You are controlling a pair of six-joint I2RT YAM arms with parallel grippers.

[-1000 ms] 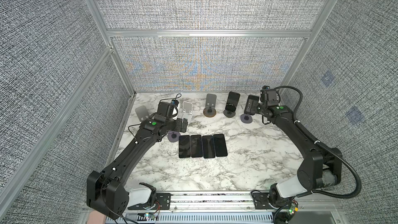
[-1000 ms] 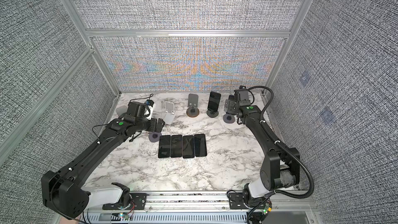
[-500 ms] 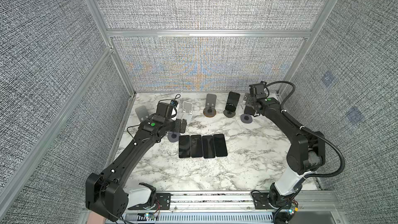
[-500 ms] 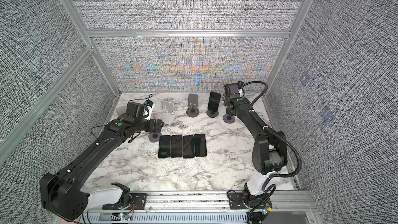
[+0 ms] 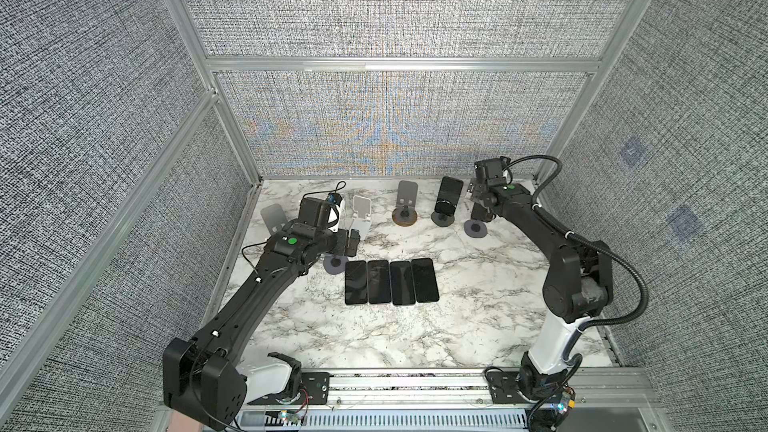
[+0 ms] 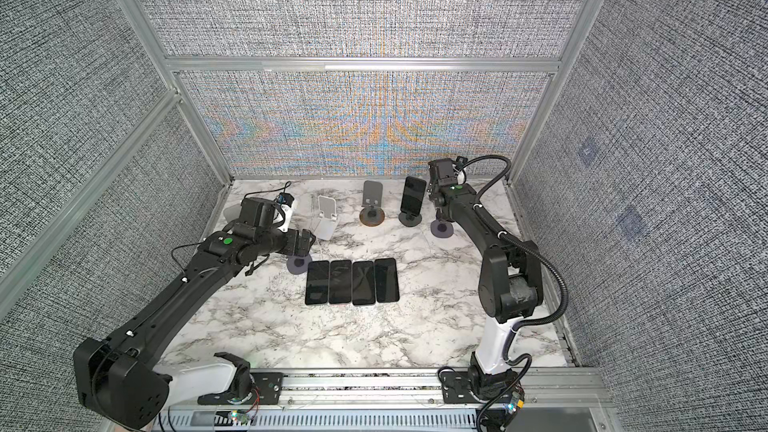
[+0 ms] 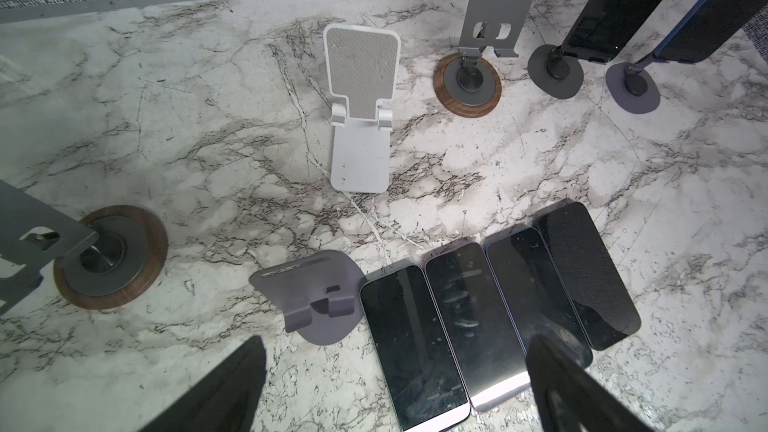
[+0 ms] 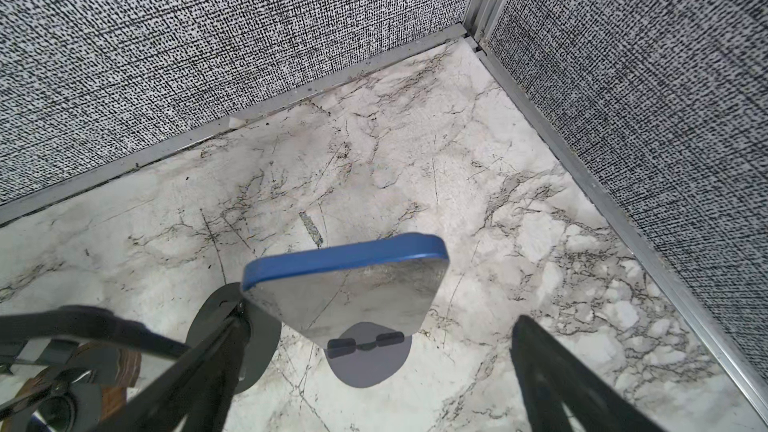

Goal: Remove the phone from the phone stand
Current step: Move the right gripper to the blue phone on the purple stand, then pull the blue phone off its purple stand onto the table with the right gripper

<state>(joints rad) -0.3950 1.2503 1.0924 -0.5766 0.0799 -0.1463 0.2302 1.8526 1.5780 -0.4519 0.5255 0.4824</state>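
Right arm swung in and folded up over the last second, so the right gripper point(image 8: 380, 322) ended up parked just above the blue-cased phone with the glossy, mirror-like screen point(image 8: 345, 284). The left arm basically stayed put.

That phone was still leaning on the lilac-grey round-based phone stand point(image 8: 365, 363), its bottom edge sitting in the two little hooks. It sat just ahead of the right gripper, between the two wide-apart fingers, and as far as I could tell it touched neither. So nothing was gripped yet.

The left gripper point(image 7: 397, 344) was spread open too and empty, hanging over the near end of four black phones lying flat in a row point(image 5: 390, 282) on the white marble tabletop point(image 5: 478, 326). Another dark phone on a dark round stand point(image 5: 449, 195) stood just off to the side of the right gripper.

My read: this was the line-up step before the grab. Next it needed to come down, square the fingers on the phone's long edges, close, then lift up and out of the hooks. That stand looked light, so it could easily get dragged along.
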